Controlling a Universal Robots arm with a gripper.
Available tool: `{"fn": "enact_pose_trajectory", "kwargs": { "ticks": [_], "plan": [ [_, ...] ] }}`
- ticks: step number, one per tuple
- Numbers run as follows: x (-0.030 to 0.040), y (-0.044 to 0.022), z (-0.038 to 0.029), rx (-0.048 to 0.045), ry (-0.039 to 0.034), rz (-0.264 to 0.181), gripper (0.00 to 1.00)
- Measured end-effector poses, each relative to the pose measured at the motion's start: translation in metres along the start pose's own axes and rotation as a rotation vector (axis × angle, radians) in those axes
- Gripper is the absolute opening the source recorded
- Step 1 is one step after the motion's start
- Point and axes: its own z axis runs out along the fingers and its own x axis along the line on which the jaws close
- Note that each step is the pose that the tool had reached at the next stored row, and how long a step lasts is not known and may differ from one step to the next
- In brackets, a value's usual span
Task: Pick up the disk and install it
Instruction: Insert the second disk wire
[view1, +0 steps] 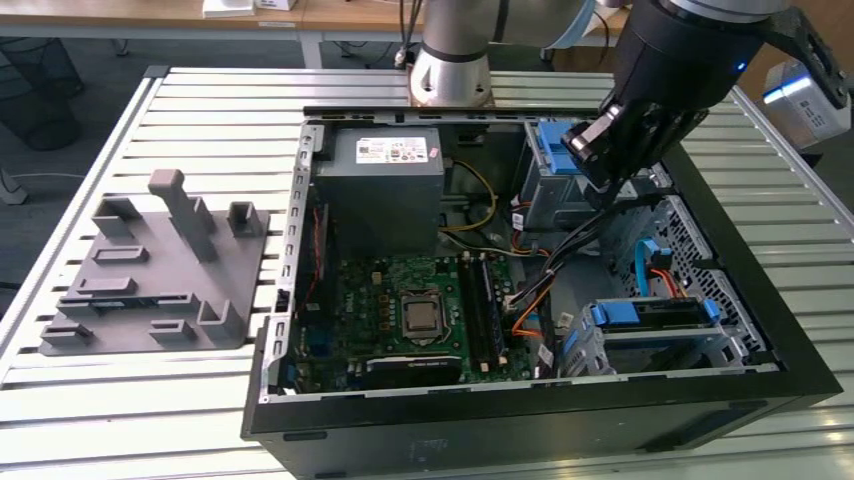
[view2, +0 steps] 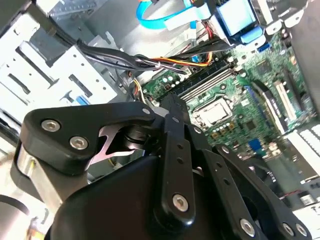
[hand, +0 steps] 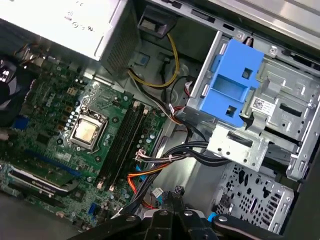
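Above the open computer case (view1: 534, 430), at about 1 o'clock in the exterior view, the black gripper (view1: 603, 190) hangs over the drive cage (view1: 541, 175). In the first wrist view the gripper's (hand: 175, 197) linkages converge to one point, so it looks clenched with nothing in it, though the linkages are partly cut off by the frame edge. In the second wrist view its own black housing hides the tips.

Just beside the gripper, toward 9 o'clock, the grey metal cage carries a bright blue plastic latch (hand: 230, 82); its perforated sheet-metal walls run out of frame. A bundle of black cables (hand: 185, 150) with orange and yellow leads passes beneath it.

The disk (view1: 647, 313) lies well apart from the gripper, at about 4 o'clock in the case, seated in a lower metal bay with its blue carrier bracket facing up. Its sides are hidden by the bay. In the second wrist view the disk (view2: 234, 17) is cut off at the frame edge, next to a looping blue flat cable (view2: 165, 22).

At the case's centre lies the green motherboard (view1: 400, 310) with a square metal processor socket (view1: 422, 313). At 11 o'clock sits the grey power supply box (view1: 387, 185) with a white sticker.

Outside the case, at 9 o'clock on the slatted white table (view1: 80, 400), stands a grey moulded fixture (view1: 154, 270) with blocky uprights.
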Motion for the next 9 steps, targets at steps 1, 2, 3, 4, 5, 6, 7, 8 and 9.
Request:
{"fn": "enact_pose_trajectory", "kwargs": {
  "ticks": [1,2,3,4,5,6,7,8,9],
  "plan": [
    [0.0000,0.0000,0.0003,-0.0004,0.0008,-0.019,0.11],
    [0.0000,0.0000,0.0006,-0.0006,0.0016,-0.037,0.11],
    [0.0000,0.0000,0.0009,-0.0009,0.0024,-0.055,0.11],
    [0.0000,-0.0001,0.0012,-0.0011,0.0032,-0.073,0.11],
    [0.0000,-0.0001,0.0015,-0.0015,0.0039,-0.091,0.11],
    [0.0000,-0.0001,0.0018,-0.0017,0.0047,-0.109,0.11],
    [0.0000,-0.0001,0.0020,-0.0019,0.0055,-0.127,0.11],
    [0.0000,-0.0001,0.0023,-0.0022,0.0063,-0.145,0.11],
    [0.0000,-0.0001,0.0026,-0.0025,0.0071,-0.163,0.11]
  ]
}}
